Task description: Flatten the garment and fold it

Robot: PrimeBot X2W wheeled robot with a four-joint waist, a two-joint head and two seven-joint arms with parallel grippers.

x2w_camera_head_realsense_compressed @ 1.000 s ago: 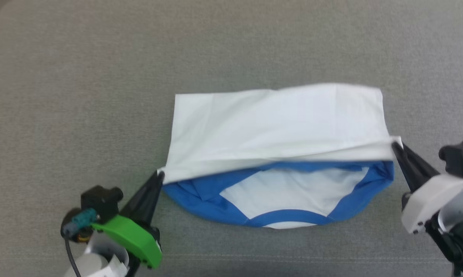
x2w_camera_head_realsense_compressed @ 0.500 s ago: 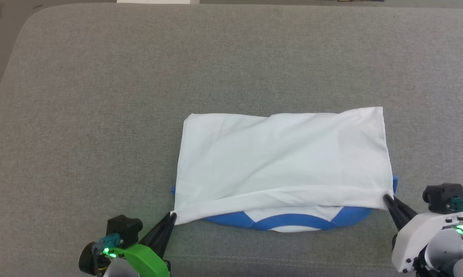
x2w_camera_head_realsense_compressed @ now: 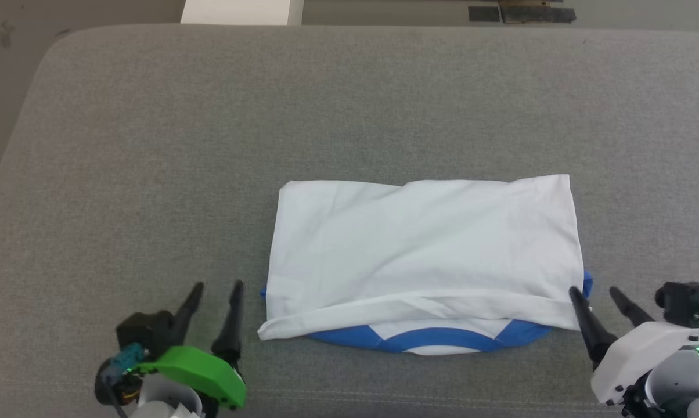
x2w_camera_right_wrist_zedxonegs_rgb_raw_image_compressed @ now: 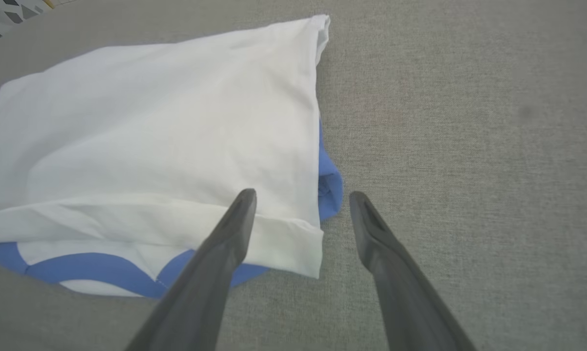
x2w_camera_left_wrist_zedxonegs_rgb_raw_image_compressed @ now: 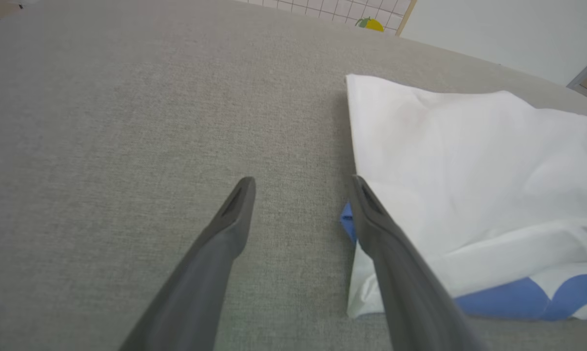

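Both corners have dropped from your grips: the dark-fingered left gripper (x2w_camera_head_realsense_compressed: 218, 284) and right gripper (x2w_camera_head_realsense_compressed: 591, 289) now stand jaws spread, empty, flanking the soft white, blue-trimmed T-shirt (x2w_camera_head_realsense_compressed: 425, 249) folded on the grey fabric cushion (x2w_camera_head_realsense_compressed: 152, 174).

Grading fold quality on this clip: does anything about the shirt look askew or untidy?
Yes, the garment is folded unevenly: its white top layer stops short at the near edge, leaving the blue neckband exposed, and blue sleeve fabric pokes out at both sides.

I record the garment (x2w_camera_head_realsense_compressed: 425, 244) as obstacle at centre; bare cushion (x2w_camera_head_realsense_compressed: 152, 145) lies open from nine through three o'clock.
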